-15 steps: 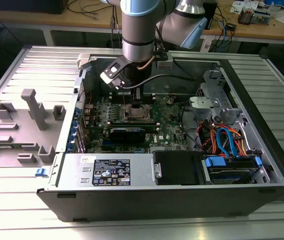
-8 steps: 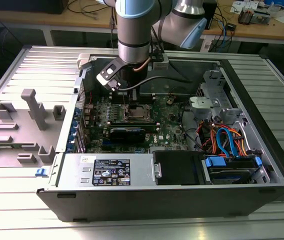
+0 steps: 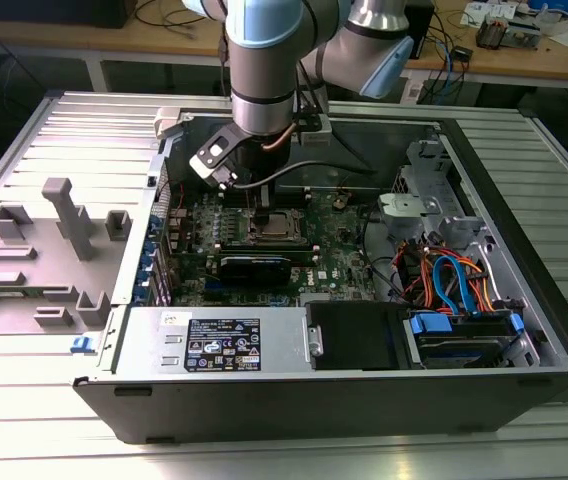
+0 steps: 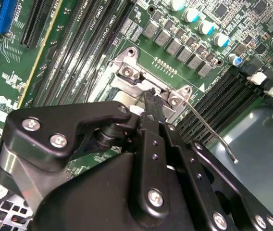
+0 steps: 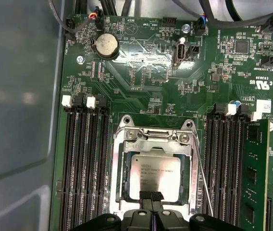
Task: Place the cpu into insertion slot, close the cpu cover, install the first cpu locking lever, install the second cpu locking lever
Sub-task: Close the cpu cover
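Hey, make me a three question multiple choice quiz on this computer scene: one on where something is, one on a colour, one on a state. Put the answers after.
1. Where is the cpu?
A. on the table outside the case
B. in the insertion slot
C. in a long memory slot

2. What colour is the motherboard?
A. green
B. red
C. white

3. How does the cpu cover stand?
A. upright and open
B. taken off the board
C. down around the cpu

Answers:
1 B: its silver top shows inside the slot in the first wrist view.
2 A: the board is green in every view.
3 C: the frame lies flat, and the chip shows through its window.
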Available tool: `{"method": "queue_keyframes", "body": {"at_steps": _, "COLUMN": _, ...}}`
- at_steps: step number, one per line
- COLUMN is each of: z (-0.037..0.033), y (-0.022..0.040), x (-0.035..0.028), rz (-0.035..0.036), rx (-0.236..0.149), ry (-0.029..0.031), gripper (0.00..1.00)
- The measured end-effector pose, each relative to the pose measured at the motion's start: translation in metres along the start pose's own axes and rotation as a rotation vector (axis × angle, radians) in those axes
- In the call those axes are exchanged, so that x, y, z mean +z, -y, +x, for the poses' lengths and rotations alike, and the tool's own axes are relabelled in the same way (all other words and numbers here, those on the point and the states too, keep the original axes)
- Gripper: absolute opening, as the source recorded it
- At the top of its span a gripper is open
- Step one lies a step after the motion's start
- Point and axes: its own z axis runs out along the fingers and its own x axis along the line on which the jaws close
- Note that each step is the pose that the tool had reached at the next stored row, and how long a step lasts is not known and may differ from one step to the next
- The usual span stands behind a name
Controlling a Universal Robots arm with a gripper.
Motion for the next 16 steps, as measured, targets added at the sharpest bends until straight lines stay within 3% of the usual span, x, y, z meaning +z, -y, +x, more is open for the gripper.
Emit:
{"method": "queue_keyframes", "body": {"at_steps": 10, "z": -0.0001, "y": 0.0000, "x": 0.0016, "rz": 0.0003, "rx": 0.000, "ry": 0.0006, "gripper": 0.11}}
{"method": "queue_keyframes", "body": {"at_steps": 14, "z": -0.0002, "y": -0.0001, "x": -0.0084, "rz": 0.0003, "rx": 0.000, "ry": 0.0007, "gripper": 0.11}}
{"method": "queue_keyframes", "body": {"at_steps": 16, "z": -0.0002, "y": -0.0002, "x": -0.0084, "rz": 0.0001, "rx": 0.000, "ry": 0.0009, "gripper": 0.11}}
